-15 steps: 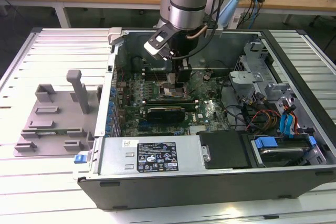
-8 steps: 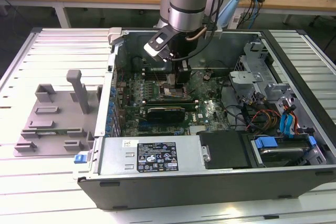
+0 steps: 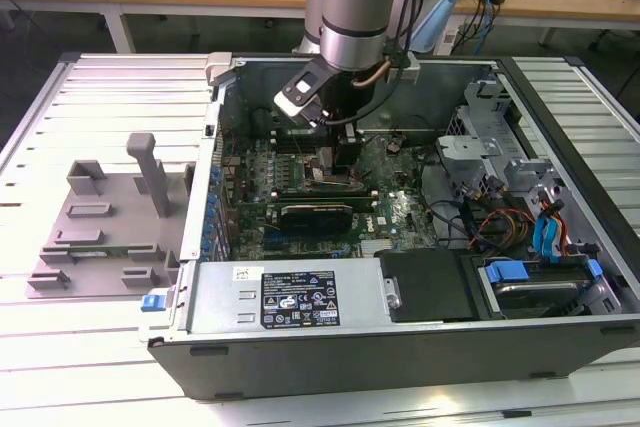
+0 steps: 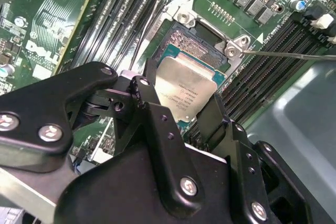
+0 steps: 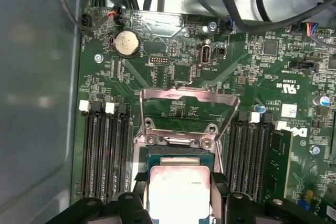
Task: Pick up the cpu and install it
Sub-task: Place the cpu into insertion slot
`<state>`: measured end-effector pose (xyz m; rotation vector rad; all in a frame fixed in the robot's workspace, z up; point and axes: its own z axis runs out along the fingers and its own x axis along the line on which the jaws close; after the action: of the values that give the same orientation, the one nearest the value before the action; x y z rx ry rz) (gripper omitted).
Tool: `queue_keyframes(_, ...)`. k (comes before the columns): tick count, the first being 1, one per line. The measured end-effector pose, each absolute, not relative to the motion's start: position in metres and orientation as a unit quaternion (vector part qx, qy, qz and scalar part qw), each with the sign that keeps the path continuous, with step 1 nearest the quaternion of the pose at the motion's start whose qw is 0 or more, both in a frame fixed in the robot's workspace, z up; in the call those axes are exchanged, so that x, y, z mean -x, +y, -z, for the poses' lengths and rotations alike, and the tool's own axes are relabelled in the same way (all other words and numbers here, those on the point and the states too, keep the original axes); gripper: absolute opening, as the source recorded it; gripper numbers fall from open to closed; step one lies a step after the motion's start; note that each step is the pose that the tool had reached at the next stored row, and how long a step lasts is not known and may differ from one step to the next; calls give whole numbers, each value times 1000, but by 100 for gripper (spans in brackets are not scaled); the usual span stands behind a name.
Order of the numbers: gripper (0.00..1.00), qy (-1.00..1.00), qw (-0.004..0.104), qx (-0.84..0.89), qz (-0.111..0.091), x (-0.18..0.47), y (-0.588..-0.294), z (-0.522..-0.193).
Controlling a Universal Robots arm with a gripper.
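The exterior view looked down from high and well back over the open computer case on the slatted table, the whole case in frame and the arm at its far side. Both wrist cameras hung close above the motherboard. The first wrist view faced almost square onto it. The second wrist view slanted across it past the claw (its black body crowded the foreground). Both wrist views shared the cpu, the socket and the flanking memory slots.

No print reads reliably: small lettering on the power supply label, faint lines on the cpu, white markings on the green board.
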<state>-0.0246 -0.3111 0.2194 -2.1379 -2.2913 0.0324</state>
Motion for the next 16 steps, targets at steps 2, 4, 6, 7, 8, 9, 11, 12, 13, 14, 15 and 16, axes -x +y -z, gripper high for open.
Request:
queue_keyframes(2,55,-721,3,693,-11,25,-311,-215)
queue_keyframes(4,55,-711,3,703,-11,26,-311,-211)
queue_keyframes(6,55,-710,3,704,-11,28,-311,-209)
queue_keyframes(7,55,-710,3,704,-11,29,-311,-208)
queue_keyframes(8,55,-710,3,704,-11,29,-311,-207)
queue_keyframes(9,55,-710,3,704,-11,29,-311,-205)
queue_keyframes(11,55,-710,3,704,-11,29,-311,-202)
queue_keyframes(12,55,-710,3,704,-11,29,-311,-200)
queue_keyframes(13,55,-710,3,704,-11,29,-311,-199)
queue_keyframes(14,55,-710,3,704,-11,29,-311,-198)
queue_keyframes(15,55,-710,3,704,-11,29,-311,-198)
queue_keyframes(16,55,-710,3,704,-11,29,-311,-198)
